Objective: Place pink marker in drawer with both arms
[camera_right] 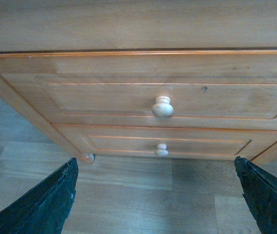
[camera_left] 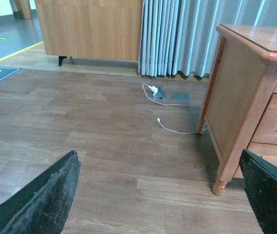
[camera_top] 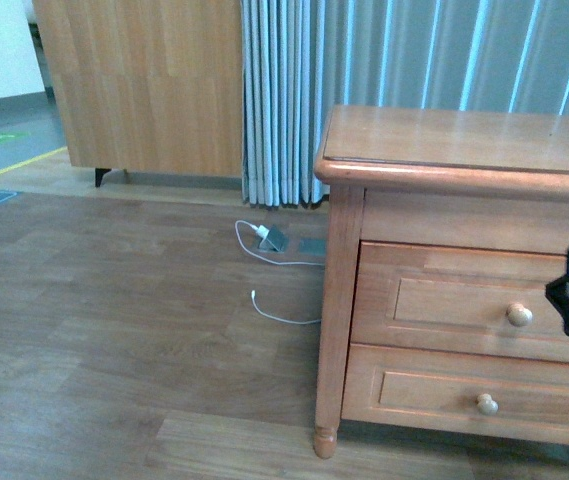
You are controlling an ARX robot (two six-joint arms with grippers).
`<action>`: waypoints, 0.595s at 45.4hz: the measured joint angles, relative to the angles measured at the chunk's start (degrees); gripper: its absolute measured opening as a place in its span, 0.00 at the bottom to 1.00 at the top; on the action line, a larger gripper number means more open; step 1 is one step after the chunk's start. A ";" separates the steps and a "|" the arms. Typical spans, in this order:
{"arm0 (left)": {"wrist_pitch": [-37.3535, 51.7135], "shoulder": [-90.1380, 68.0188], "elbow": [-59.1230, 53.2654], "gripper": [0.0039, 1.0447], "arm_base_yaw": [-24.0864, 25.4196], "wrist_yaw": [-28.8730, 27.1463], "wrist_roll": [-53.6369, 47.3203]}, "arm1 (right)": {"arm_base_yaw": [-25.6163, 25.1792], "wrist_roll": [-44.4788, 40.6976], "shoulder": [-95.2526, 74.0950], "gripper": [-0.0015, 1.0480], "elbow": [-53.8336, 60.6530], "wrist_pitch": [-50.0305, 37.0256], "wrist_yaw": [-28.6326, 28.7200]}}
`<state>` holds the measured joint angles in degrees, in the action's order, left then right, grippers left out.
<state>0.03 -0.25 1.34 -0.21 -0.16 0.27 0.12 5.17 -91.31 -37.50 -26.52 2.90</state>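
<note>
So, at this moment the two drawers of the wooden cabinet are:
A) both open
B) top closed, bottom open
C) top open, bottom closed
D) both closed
D: the upper drawer and lower drawer both sit flush in the cabinet, fronts level with the frame.

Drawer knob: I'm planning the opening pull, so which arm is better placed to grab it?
Right. Its open gripper faces the upper drawer and its knob; the left gripper looks at bare floor beside the cabinet.

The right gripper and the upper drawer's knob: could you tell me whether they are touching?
Apart. In the right wrist view both fingers of the open right gripper sit wide of the upper drawer's knob, with bare drawer front and floor between them.
</note>
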 joint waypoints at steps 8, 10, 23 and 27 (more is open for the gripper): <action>0.00 0.00 0.00 0.94 0.00 0.00 0.00 | -4.11 -1.01 13.33 0.92 6.78 4.68 5.16; 0.00 0.00 0.00 0.94 0.00 0.00 0.00 | -5.40 -1.51 16.63 0.92 8.33 6.36 6.62; 0.00 0.00 0.00 0.94 0.00 0.00 0.00 | -14.01 -2.21 37.94 0.92 16.28 17.73 14.88; 0.00 0.00 0.00 0.94 0.00 0.00 0.00 | -16.31 -2.38 43.87 0.92 18.01 18.99 16.74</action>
<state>0.03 -0.25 1.34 -0.21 -0.16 0.27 -16.19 2.79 -47.44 -19.49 -7.53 19.64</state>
